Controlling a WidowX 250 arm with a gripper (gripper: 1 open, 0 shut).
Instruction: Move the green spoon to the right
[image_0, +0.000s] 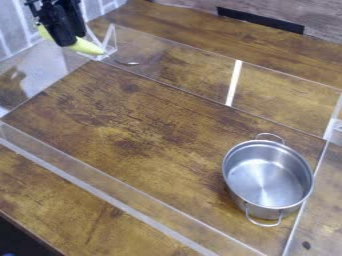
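Note:
The green spoon hangs in the air at the far left, well above the wooden table. Its yellow-green handle slants down to the right, and its small grey bowl is a faint blur at the low end. My black gripper is shut on the upper end of the handle, at the top left corner of the view. The upper part of the arm is cut off by the frame edge.
A round steel pot with two handles stands at the near right. Low clear plastic walls fence the work area, with one upright panel at the back centre. A dark slot lies along the far edge.

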